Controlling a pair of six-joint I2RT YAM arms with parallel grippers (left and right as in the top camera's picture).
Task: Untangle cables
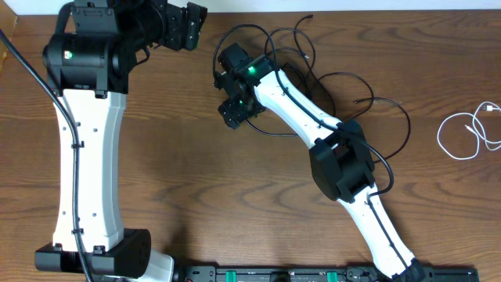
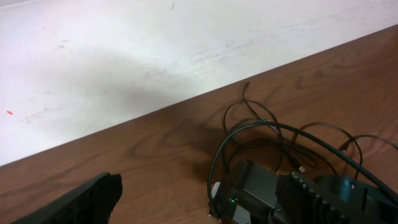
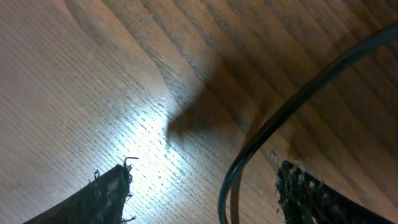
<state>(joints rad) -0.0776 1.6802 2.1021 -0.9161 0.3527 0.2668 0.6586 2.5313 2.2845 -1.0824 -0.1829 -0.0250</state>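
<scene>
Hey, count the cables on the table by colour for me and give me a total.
Black cable: 1, looped in a tangle by the right arm
White cable: 1, lying apart near the table's right edge
Total: 2

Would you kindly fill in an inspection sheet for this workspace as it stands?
Surface: wooden table, bare wood grain, no marks seen.
Job's things: black cable in loose overlapping loops around the right arm; white cable coiled apart near the right edge.
Clutter: nothing seen.
Hands: right hand open, black cable running between its fingers; left hand off the cables, open.
Cables: thick black wiring along the left arm.
Surroundings: white surface beyond the table's far edge.
</scene>
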